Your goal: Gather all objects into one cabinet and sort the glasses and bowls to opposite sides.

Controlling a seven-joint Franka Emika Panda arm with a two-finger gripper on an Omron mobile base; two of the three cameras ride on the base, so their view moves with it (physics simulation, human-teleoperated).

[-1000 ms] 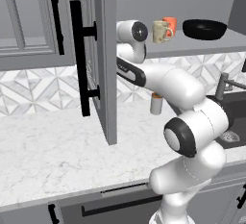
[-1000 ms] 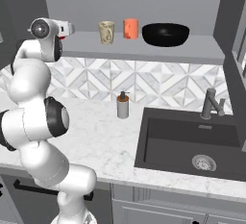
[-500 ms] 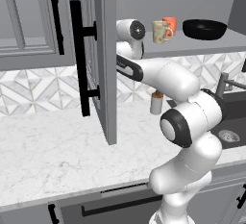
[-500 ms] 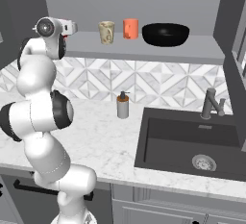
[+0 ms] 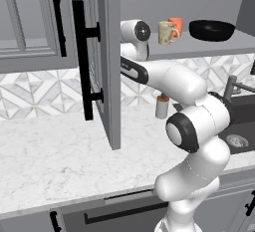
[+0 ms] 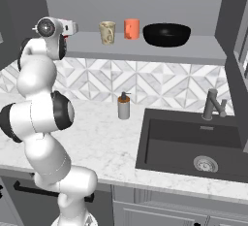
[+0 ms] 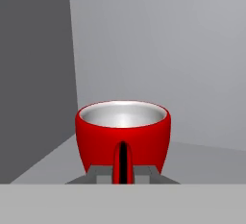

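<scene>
Red mug (image 7: 123, 141) handle pinched in nearly closed tool (image 7: 123, 174); fingertips mostly cut off.

— Any writing you can read on the mugs, the bowl or the cabinet door?
— None. No letters, numbers, brand marks or signs stand on any of them.
— The soap bottle on the counter?
— Too small to tell if it bears a label; nothing legible.
</scene>
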